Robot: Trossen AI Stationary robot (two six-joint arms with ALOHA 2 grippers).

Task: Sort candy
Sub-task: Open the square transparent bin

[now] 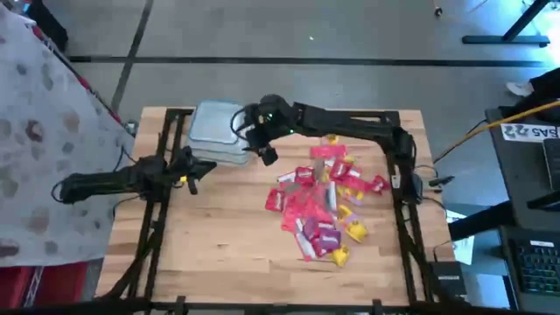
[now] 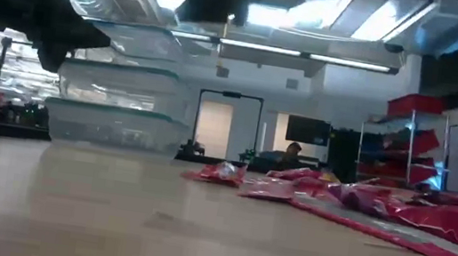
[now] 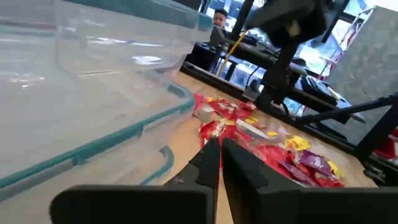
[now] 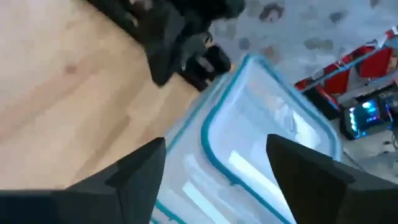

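Item: candy (image 1: pixel 322 203). You have a loose heap of small wrapped sweets on the right half of the wooden table (image 1: pixel 219 254), between the two arms' frames and nearer the right one. Most are flat red and pink rectangular packets (image 2: pixel 431 224), several overlapping; a few magenta-purple packets (image 3: pixel 316 163) lie in the nearer part of the heap; small yellow pieces (image 1: pixel 356 231) sit along its right and near edges. From table height the packets lie flat and crinkled, with one red packet (image 2: pixel 223 173) a little apart on the side toward the tubs.

Item: clear plastic tubs (image 1: pixel 214 133). You see them stacked at the far left-centre of the table, teal-rimmed, well apart from the heap. No sweet can be made out inside them.

Item: right gripper (image 1: pixel 260 145). It hangs over the near right edge of the tubs, its fingers (image 4: pixel 134 180) spread wide with nothing between them; the teal rim (image 4: pixel 214 118) shows through the gap.

Item: left gripper (image 1: pixel 194 172). It is held up just beside the tubs' near left side, fingers (image 3: pixel 208 163) pressed together and holding nothing, pointed toward the heap.
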